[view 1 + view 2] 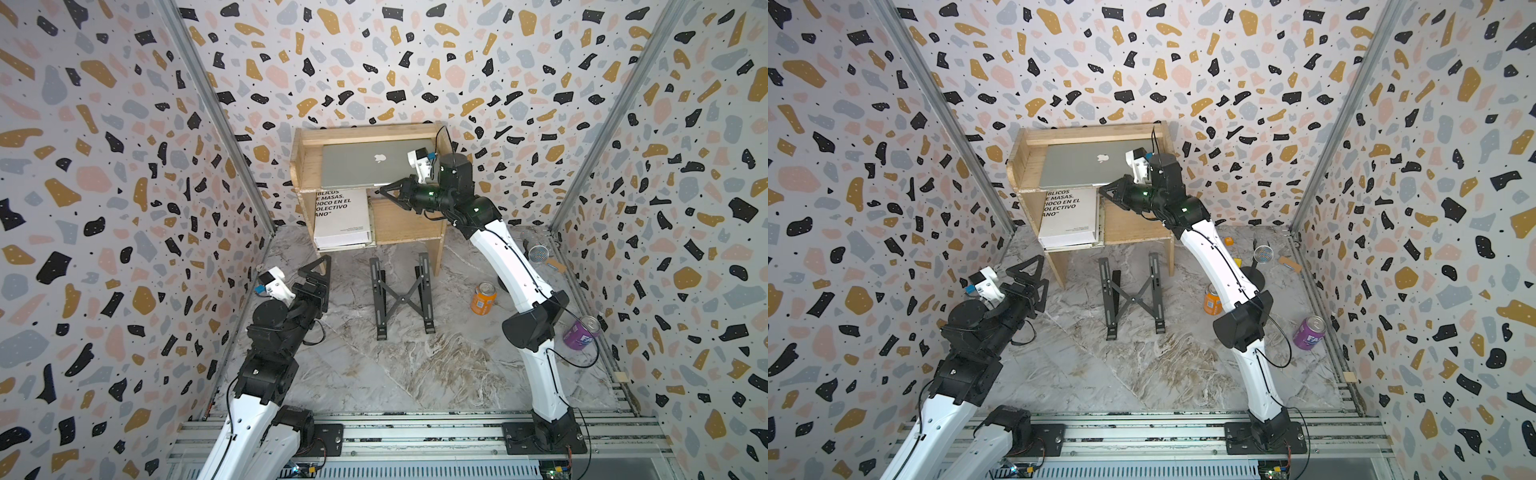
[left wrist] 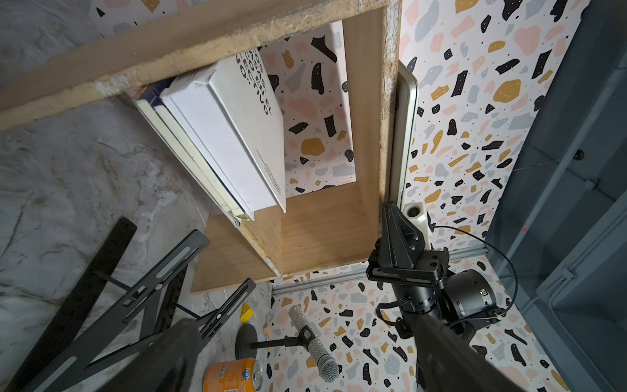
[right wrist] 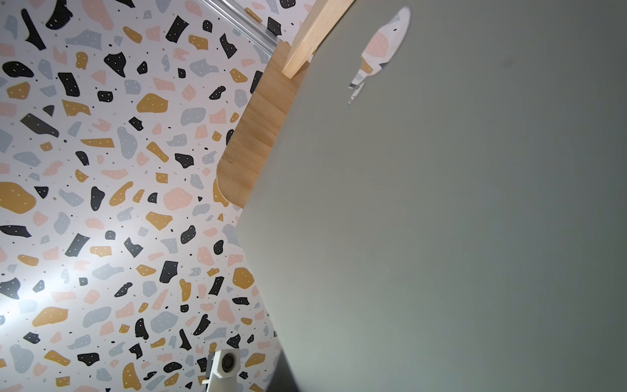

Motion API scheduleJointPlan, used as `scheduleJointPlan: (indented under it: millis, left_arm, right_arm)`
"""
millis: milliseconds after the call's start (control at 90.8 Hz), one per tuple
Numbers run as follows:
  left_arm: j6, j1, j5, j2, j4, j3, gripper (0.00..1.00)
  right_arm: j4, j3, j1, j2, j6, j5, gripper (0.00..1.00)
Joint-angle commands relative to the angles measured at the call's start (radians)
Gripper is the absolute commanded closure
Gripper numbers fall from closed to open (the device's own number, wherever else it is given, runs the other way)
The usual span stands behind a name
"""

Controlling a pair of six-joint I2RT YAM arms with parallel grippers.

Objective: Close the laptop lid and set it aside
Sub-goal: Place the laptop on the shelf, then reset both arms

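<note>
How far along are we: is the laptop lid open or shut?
Shut: in both top views the laptop lid lies flat atop the wooden shelf, logo up, no screen or keys showing.

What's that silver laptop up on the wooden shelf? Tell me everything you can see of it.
The laptop is thin, silver and metallic-looking, with a white apple logo on its lid. It is closed and lies flat, lid up, on the top board of the wooden shelf, with its front edge at the board's front. The right gripper, shut, has its tip at that front edge near its middle. Whether they touch I cannot tell.
</note>
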Motion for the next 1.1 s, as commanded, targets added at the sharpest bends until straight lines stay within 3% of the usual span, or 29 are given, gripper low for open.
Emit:
scheduleJointPlan:
  millis: [0, 121, 253, 429, 573, 760, 881, 980, 1090]
  left_arm:
    - [0.056, 0.006, 0.013, -0.018, -0.009, -0.014, 0.00]
    - [0.113, 0.005, 0.005, -0.027, -0.072, 0.006, 0.00]
    - [0.227, 0.005, -0.022, -0.021, -0.185, 0.065, 0.00]
    - [0.489, 0.005, -0.111, 0.057, -0.395, 0.220, 0.00]
    - [0.655, 0.005, -0.130, 0.127, -0.455, 0.342, 0.00]
    - [0.714, 0.005, -0.290, 0.172, -0.552, 0.452, 0.00]
    - [0.809, 0.005, -0.320, 0.145, -0.446, 0.378, 0.00]
    - [0.843, 0.005, -0.359, 0.142, -0.378, 0.297, 0.00]
    - [0.874, 0.005, -0.447, 0.121, -0.268, 0.138, 0.00]
  right_arm:
    - [0.053, 0.033, -0.001, -0.089, -0.065, -0.051, 0.89]
    - [0.032, 0.014, 0.010, -0.148, -0.112, -0.108, 0.69]
    - [0.045, -0.141, 0.030, -0.267, -0.177, -0.138, 0.45]
    - [-0.019, -0.442, 0.033, -0.516, -0.356, -0.054, 0.30]
    - [-0.205, -0.631, 0.033, -0.690, -0.578, 0.192, 0.22]
    - [-0.149, -1.032, 0.030, -0.936, -0.749, 0.658, 0.06]
    - [0.054, -1.323, 0.027, -1.091, -0.809, 0.875, 0.04]
    - [0.129, -1.457, 0.005, -1.166, -0.842, 1.047, 0.01]
    - [0.195, -1.600, -0.074, -1.216, -0.837, 1.112, 0.01]
